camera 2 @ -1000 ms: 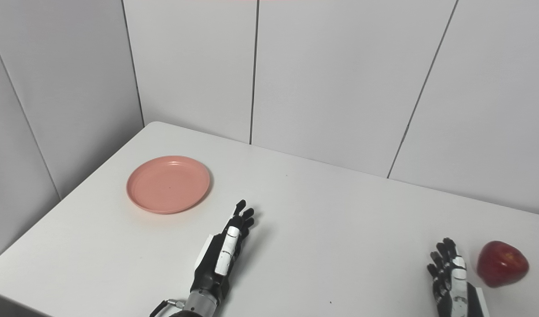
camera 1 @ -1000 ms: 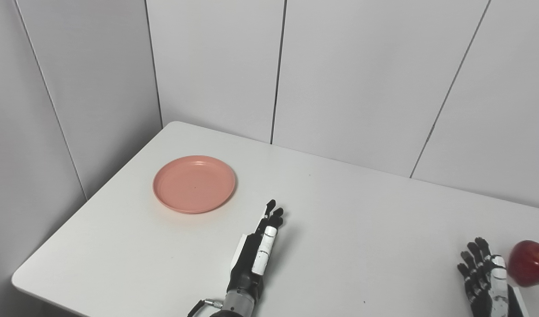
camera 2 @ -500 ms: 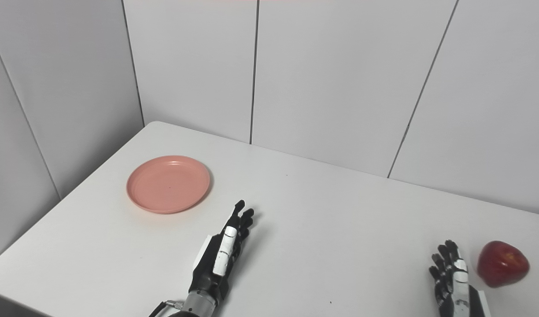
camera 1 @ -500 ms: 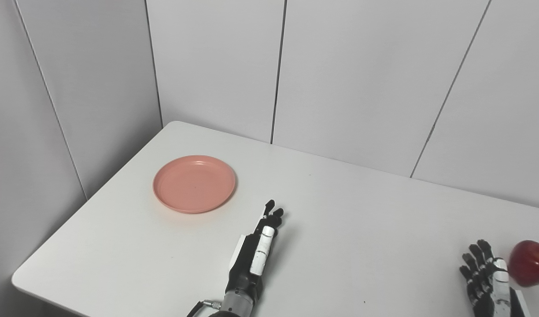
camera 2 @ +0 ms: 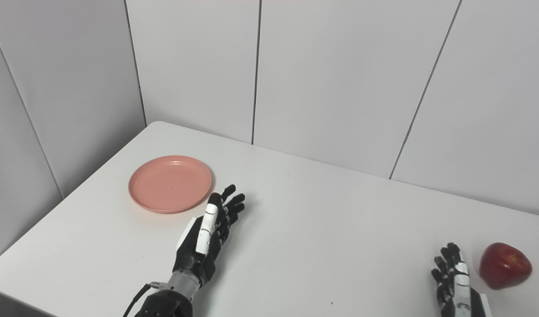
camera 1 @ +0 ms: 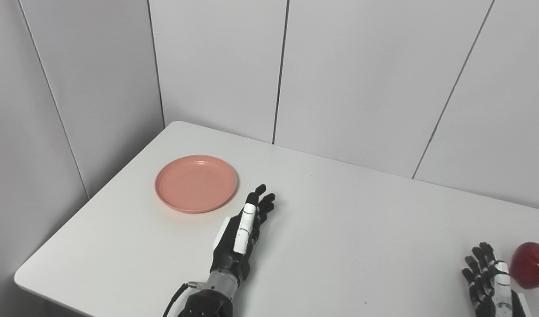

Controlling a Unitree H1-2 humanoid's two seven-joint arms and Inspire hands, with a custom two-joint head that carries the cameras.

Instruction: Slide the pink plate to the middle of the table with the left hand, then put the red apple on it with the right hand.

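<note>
White table (camera 1: 340, 229) takes up most of the view, set in a corner of grey wall panels (camera 1: 362, 75). Pink plate (camera 1: 196, 183) sits on the left side of the table, nothing on it. Left hand (camera 1: 241, 235) is just right of the plate, edge-up, fingers straight and loosely apart, holding nothing, not touching the plate. Right hand (camera 2: 453, 281) sits low at the bottom right, fingers spread, empty. Apple (camera 2: 505, 265) lies just beside it, no contact.
</note>
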